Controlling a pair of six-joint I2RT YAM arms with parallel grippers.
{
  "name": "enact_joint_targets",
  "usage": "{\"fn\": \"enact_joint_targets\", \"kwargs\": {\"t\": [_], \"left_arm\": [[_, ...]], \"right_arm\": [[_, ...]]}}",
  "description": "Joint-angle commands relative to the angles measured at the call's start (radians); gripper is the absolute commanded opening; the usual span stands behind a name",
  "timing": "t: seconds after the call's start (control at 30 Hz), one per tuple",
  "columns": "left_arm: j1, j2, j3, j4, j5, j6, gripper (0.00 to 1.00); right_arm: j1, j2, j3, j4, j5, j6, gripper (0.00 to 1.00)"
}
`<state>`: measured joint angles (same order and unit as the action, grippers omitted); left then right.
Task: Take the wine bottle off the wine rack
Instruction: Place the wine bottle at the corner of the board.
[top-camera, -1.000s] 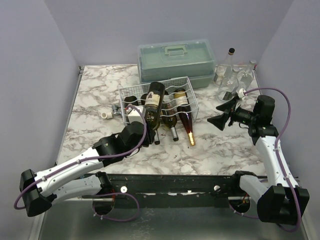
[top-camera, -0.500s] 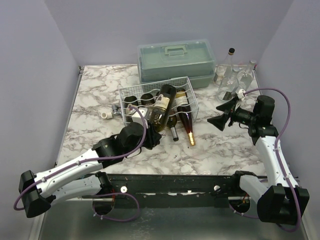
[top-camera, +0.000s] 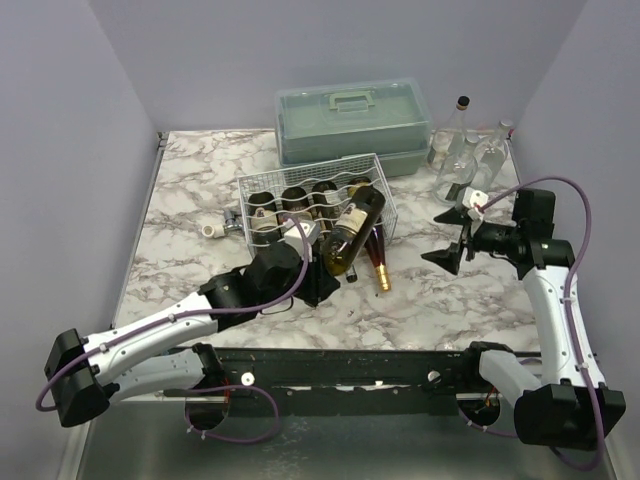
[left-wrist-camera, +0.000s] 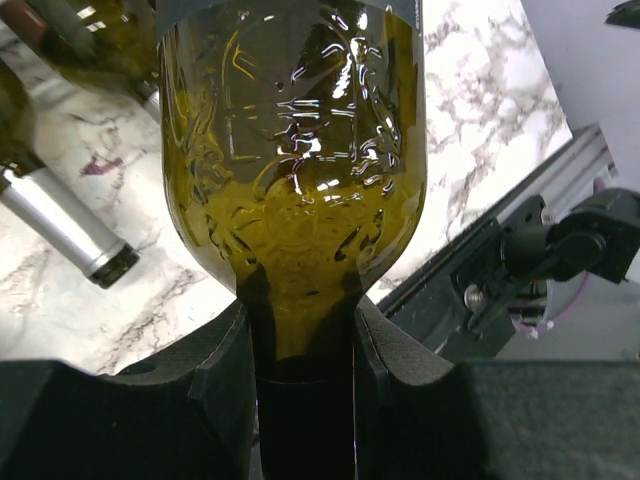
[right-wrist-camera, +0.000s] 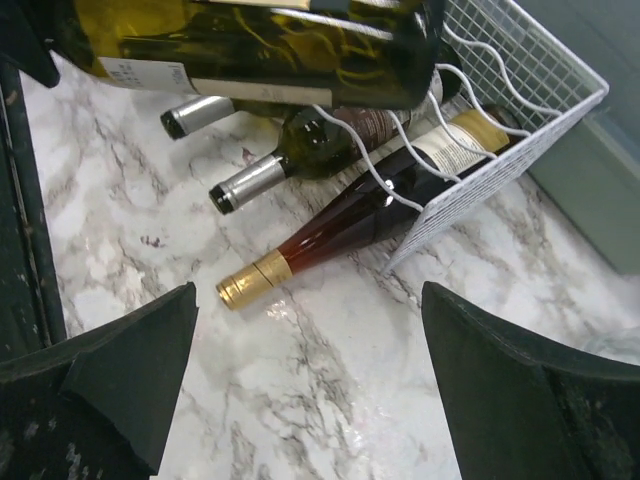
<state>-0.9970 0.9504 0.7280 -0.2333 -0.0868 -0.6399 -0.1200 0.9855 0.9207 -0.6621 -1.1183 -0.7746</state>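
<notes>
On the veined marble surface (top-camera: 180, 200), the left hand (left-wrist-camera: 303, 340) pinches the slim neck of the wine bottle (top-camera: 352, 232), embossed olive-green glass. The bottle is tilted, its labelled body slanting over the front right of the wine rack (top-camera: 385, 215). In the wavy white wire grooves lie dark bottles and an amber bottle (right-wrist-camera: 330, 235) with a gold foil cap. A grey-green plastic case (top-camera: 350, 120) sits behind the rack. To the right, the right hand (top-camera: 448, 236) hangs spread above the surface, pinching nothing.

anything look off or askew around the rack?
Only the green wine bottle: gripped at the neck by the left gripper, it slants across the wine rack's front right corner, above the other bottles. No spill visible.
</notes>
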Motion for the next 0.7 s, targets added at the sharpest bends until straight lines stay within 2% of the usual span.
{"fn": "enact_joint_targets", "kwargs": {"t": [0.0,0.07,0.27,0.53,0.67], "left_arm": [[-0.003,0.024,0.082,0.167,0.14,0.037,0.0],[-0.003,0.037,0.094,0.176,0.178,0.044,0.0],[-0.003,0.08,0.137,0.178,0.289,0.038,0.0],[-0.003,0.185,0.226,0.141,0.432,0.007,0.0],[-0.003,0.269,0.298,0.09,0.479,-0.004,0.0]], "right_arm": [[-0.005,0.002,0.098,-0.456,-0.062,-0.568,0.98],[-0.005,0.004,0.125,-0.566,-0.077,-0.715,0.99],[-0.005,0.034,0.196,-0.753,-0.136,-0.965,0.99],[0.052,0.054,0.305,-0.758,-0.168,-0.949,0.99],[0.117,0.079,0.312,-0.757,-0.123,-0.953,0.99]]}}
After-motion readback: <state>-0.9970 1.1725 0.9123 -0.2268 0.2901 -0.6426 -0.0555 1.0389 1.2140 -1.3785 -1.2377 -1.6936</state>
